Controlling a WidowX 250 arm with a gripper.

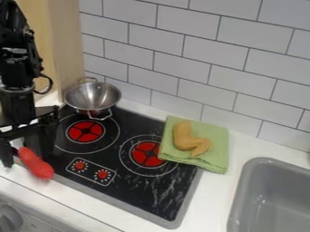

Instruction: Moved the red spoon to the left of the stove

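Appliance front with grey knob [9, 219] nearest us, below white tabletop [79, 213]. Claw [25, 147] at stove's front-left corner, fingers spread wide; red spoon [35, 164] between and just in front, no firm grip we can make out. Spoon by stove's [145, 195] left edge: we judge placing nearly done, claw's retreat left. Farther out: metal pan [93, 97] at stove's back-left; green cloth [215, 154] under tan toy drumstick [189, 139]; grey sink [272, 195]; tiled wall [185, 52] behind.
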